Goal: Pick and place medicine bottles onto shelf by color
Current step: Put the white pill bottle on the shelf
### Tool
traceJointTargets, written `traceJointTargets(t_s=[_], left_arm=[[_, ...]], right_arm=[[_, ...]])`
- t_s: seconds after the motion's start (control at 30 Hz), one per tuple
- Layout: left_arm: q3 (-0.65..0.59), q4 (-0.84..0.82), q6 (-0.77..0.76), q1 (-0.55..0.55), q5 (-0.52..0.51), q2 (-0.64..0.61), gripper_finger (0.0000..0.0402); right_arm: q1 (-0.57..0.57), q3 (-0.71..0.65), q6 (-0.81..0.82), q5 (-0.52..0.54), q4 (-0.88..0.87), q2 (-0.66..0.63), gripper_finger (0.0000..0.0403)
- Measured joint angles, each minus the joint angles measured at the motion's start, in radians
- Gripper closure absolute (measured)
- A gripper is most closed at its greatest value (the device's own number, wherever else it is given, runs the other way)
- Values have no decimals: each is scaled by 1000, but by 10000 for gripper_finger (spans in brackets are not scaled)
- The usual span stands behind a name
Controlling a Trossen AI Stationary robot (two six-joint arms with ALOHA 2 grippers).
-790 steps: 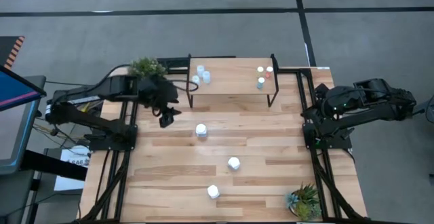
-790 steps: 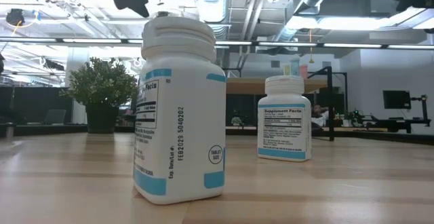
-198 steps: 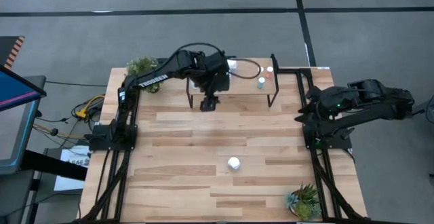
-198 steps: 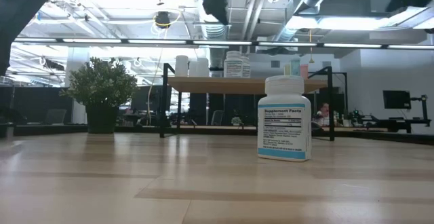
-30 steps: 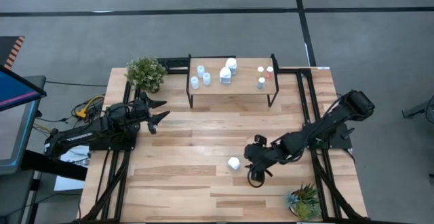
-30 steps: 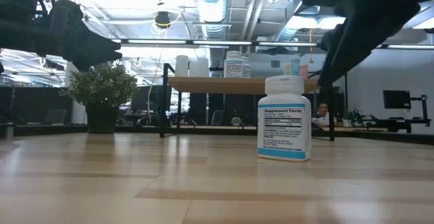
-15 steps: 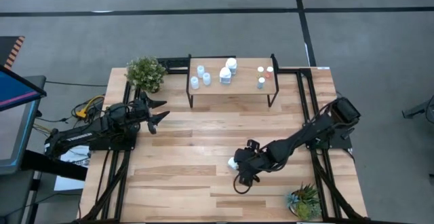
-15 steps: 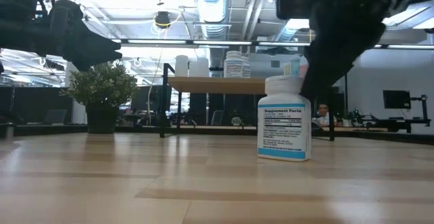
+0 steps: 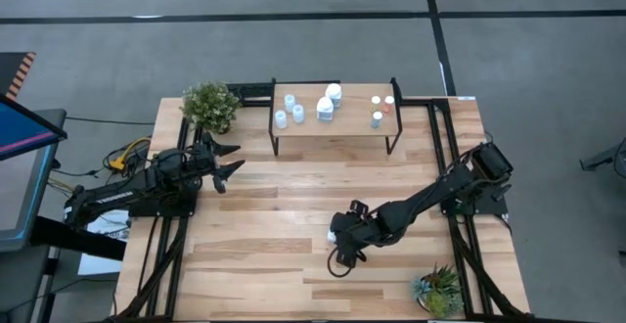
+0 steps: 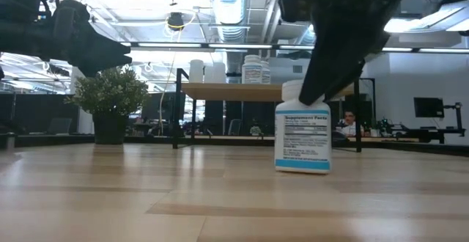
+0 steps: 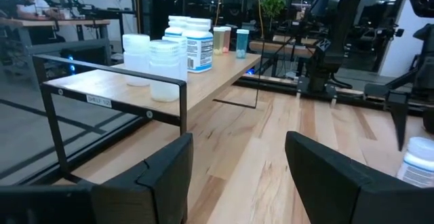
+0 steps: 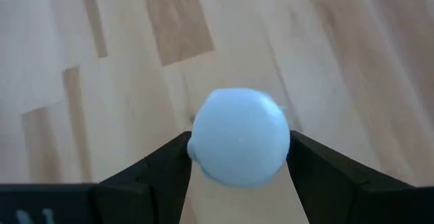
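Right gripper, jaws wide and gripping nothing, straddles the last upright white bottle mid-table, directly beneath it; the left gripper waits open, empty, nearer the shelf.

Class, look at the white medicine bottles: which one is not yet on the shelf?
The white bottle standing alone on the tabletop, between the right gripper's open fingers. The other two white bottles stand on the shelf.

white bottle upright on table; others on shelf.
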Motion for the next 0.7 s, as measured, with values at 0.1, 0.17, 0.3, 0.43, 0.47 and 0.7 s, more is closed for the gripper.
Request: traceJointTargets(t_s=[0.1,0.17,0.3,0.43,0.47,0.7], left_arm=[[0,0,0,0,0,0,180],[0,0,0,0,0,0,180],[0,0,0,0,0,0,180],[0,0,0,0,0,0,180],[0,0,0,0,0,0,180],[0,0,0,0,0,0,180]], right_arm=[[-16,0,-39,1,-3,0,147],[-24,0,-81,1,-3,0,147],[-36,0,-143,-3,-3,0,147],[-44,0,-145,-25,0,0,147],[-45,0,-145,-36,1,0,147],[-54,0,-129,-55,2,0,147]])
